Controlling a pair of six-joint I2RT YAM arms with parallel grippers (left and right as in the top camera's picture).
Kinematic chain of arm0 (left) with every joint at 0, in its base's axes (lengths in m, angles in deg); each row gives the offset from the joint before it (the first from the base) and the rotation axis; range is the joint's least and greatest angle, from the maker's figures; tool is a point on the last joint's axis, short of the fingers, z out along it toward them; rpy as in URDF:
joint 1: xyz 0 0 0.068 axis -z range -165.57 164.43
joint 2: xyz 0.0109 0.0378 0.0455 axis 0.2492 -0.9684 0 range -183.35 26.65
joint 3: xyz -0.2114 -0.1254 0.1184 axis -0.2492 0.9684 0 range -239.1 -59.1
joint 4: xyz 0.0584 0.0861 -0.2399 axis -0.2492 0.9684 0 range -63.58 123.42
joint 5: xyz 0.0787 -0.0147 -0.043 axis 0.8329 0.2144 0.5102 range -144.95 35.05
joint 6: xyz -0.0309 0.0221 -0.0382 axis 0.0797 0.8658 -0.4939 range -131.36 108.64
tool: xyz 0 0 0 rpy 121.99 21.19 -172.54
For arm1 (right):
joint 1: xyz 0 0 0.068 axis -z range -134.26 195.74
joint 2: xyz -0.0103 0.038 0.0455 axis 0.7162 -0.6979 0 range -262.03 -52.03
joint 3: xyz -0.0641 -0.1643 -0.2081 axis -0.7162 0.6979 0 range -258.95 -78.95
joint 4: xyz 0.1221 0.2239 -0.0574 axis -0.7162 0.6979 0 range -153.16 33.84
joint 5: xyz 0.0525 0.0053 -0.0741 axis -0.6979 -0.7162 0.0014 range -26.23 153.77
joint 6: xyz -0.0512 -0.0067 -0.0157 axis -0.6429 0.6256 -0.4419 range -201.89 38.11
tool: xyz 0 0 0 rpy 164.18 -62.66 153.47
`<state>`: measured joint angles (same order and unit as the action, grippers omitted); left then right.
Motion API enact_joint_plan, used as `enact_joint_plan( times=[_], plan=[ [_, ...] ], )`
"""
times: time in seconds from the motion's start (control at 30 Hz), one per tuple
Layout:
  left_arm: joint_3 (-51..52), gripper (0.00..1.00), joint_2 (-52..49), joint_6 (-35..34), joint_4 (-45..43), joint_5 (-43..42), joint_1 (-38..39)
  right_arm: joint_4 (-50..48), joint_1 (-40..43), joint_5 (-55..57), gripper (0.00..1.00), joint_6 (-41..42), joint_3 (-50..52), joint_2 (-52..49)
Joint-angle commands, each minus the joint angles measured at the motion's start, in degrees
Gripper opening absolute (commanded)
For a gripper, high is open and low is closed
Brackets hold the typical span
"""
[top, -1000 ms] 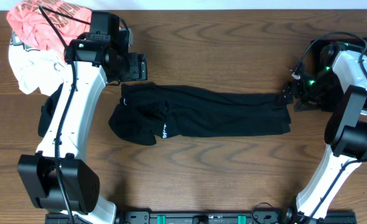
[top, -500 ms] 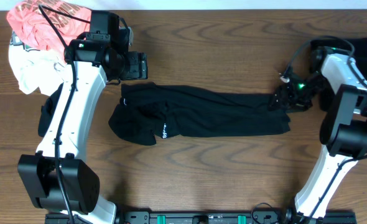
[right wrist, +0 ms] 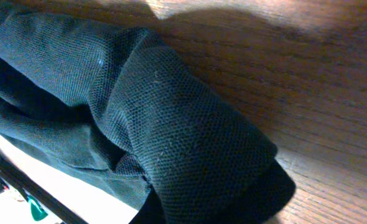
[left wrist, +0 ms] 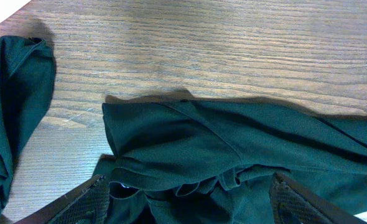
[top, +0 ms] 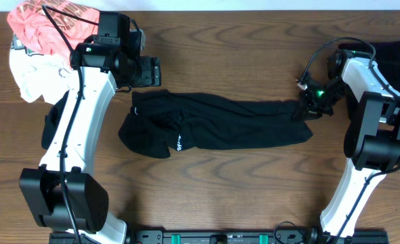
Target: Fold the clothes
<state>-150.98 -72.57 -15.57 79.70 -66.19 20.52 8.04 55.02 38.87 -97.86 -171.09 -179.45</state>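
**Garment.** The black garment (top: 220, 125) lies stretched lengthwise across the middle of the table. Its left end is bunched and doubled over, with a small white mark showing. Its right end lies about as wide as the middle.

**Claws.** The right claw (top: 307, 105) sits on that end, closed tight. Its wrist view shows only a thick roll of knit against the lens, fingers unseen, so the pinch is judged to hold cloth. The left claw (top: 152, 72) hangs wide apart just beyond the garment's far left corner, holding nothing.

**Step in hand.** Judged: taking the right end to start a fold.
- Lift only enough to clear the wood.
- Carry the end leftward over the body, edges aligned.
- Have the left claw pin the left corner so the limp cloth does not drag.
- The bunched left end wants flattening first.

**Surroundings.** The table (top: 254, 41) is dark wood-grain. A coral tee (top: 44, 20) and a white piece (top: 27, 74) are heaped at the far left. A black piece (top: 51, 125) lies beside the left arm, and a dark heap (top: 390, 51) at the far right. The room is not visible.
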Motion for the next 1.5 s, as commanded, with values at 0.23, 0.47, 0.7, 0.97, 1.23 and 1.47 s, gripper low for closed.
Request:
enact_joint_plan(
  times=[0.23, 0.47, 0.7, 0.97, 1.23, 1.47],
  plan=[
    [-0.24, 0.83, 0.0, 0.76, -0.7, -0.11, -0.24, 3.19, 3.26, -1.05, 0.01, 0.76, -9.14, 1.22],
    [-0.24, 0.83, 0.0, 0.76, -0.7, -0.11, -0.24, 5.4, 7.87, -0.98, 0.01, 0.7, -14.82, 1.2],
    [-0.24, 0.83, 0.0, 0.76, -0.74, -0.11, -0.24, 5.86, 11.85, 1.73, 0.01, 0.63, -15.3, 1.2],
    [-0.24, 0.83, 0.0, 0.76, -0.94, -0.11, -0.24, 9.9, 9.38, -0.28, 0.01, 0.7, -18.8, 1.22],
    [-0.24, 0.83, 0.0, 0.76, -0.94, -0.09, -0.24, 12.63, -0.57, -1.05, 0.01, 5.73, -20.68, 1.2],
    [-0.24, 0.83, 0.0, 0.79, -0.92, 1.36, -0.24, 9.97, -11.87, -1.01, 0.01, 12.39, -20.7, 1.2]
  ],
)
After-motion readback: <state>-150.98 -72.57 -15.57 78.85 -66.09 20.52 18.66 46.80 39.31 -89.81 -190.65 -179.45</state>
